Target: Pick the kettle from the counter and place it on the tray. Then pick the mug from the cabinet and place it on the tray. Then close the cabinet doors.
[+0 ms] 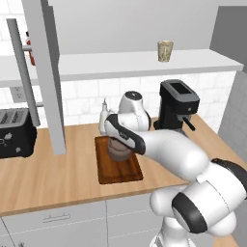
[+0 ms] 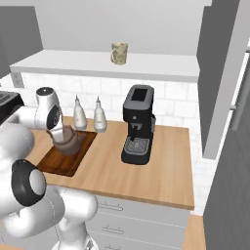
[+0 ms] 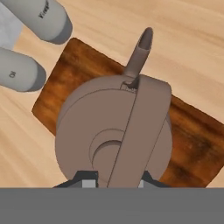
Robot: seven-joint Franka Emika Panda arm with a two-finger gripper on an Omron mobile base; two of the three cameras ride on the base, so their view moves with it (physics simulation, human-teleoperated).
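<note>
Currently, arm: reaches forward and down over the counter (image 1: 48, 178), hand above the tray (image 1: 118, 171)
Gripper (image 3: 114, 183): narrowly parted, the two dark tips clamped on either side of the kettle's arched handle
Kettle (image 3: 109, 131): squat, dull brown, upright over the tray, spout pointing off the tray's long edge; whether its base touches the board cannot be told
Kettle, right base view (image 2: 68, 141): at the far end of the tray (image 2: 61, 161), just below the wrist
Tray: dark wood board lying flat on the counter, near end bare
White bottles (image 2: 89, 115): two, upright, just behind the tray against the tiled wall
Coffee machine (image 2: 137, 124): black, on the counter to the right of the tray, well apart
Mug (image 1: 165, 50): cream, speckled, upright on the white shelf inside the cabinet (image 1: 144, 61)
Cabinet doors (image 1: 46, 72): both swung open
Toaster (image 1: 15, 132): black, at the counter's left end
</note>
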